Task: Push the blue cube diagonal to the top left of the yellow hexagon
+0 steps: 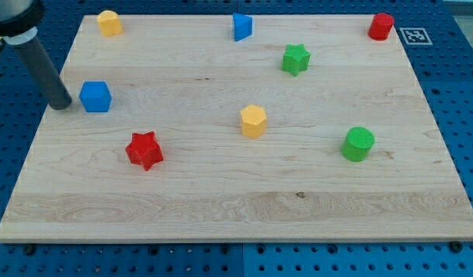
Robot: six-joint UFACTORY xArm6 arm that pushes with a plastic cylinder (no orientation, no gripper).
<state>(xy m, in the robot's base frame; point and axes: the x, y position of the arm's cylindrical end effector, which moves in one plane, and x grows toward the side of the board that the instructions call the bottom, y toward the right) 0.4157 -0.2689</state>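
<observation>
The rod's tip (61, 105) is resting just beside the blue cube (95, 97), on its left near the board's left edge; the yellow hexagon (253, 121) is sitting well apart, rightward, mid-board.

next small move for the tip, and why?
Probably a short push toward the view's right. My tip sits just left of the blue cube, and the yellow hexagon lies far to the right, slightly lower, so the cube must travel right.
</observation>
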